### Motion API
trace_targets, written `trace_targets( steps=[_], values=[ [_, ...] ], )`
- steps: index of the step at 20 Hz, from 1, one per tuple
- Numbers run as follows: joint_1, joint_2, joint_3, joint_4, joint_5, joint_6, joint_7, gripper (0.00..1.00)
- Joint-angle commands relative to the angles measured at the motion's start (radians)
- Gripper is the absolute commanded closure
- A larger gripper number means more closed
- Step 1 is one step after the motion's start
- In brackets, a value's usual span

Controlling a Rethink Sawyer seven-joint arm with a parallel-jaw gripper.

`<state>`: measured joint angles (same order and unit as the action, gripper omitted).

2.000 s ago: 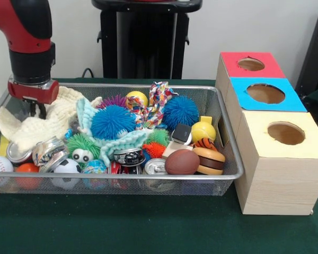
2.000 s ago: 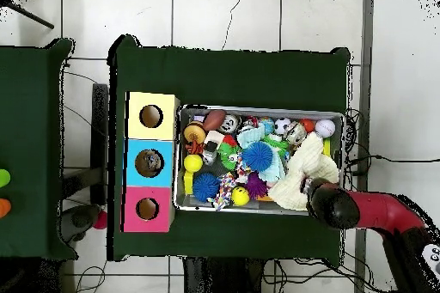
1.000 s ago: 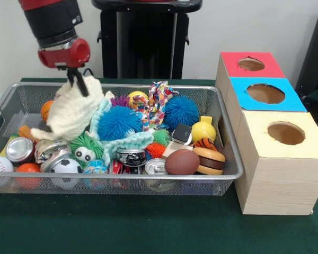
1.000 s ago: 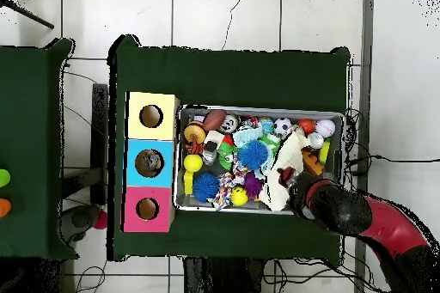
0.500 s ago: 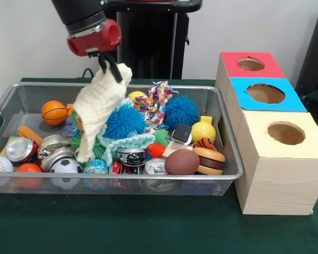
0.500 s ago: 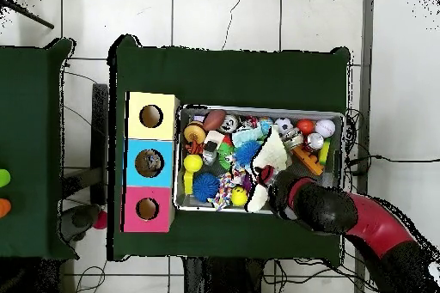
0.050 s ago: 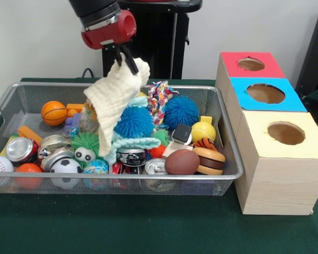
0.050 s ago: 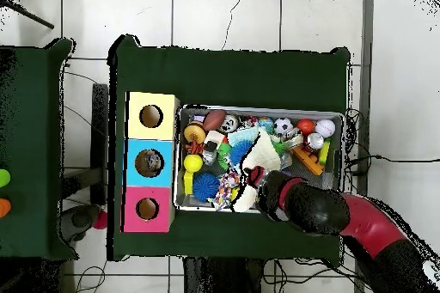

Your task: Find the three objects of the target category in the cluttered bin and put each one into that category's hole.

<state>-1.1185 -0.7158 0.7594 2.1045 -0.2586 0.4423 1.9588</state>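
The cream knitted cloth [image 7: 115, 100] hangs pinched at its top edge between the jaws of the gripper [image 7: 126, 60], closed tight on it, draping over the wire bin [image 7: 222, 132] and hiding toys behind. No writing is legible on the cans [image 7: 20, 150]. Three-holed box [image 7: 270, 132] stands beside the bin on the table [image 7: 148, 227].

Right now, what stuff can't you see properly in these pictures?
- Insides of the red, blue and yellow holes: only partly seen in both views.
- Toys behind the hanging cream cloth: front view, cloth covers them.
- Gripper: overhead view, arm hides it.
- Bin bottom: clutter covers it.
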Motion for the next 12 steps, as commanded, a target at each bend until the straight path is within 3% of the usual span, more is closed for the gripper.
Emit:
trace_targets(
  steps=[1, 12],
  values=[
    [0.03, -0.029, 0.084, 0.055, 0.072, 0.036, 0.054, 1.0],
    [0.044, -0.047, 0.121, 0.082, 0.115, -0.002, 0.08, 1.0]
  ],
)
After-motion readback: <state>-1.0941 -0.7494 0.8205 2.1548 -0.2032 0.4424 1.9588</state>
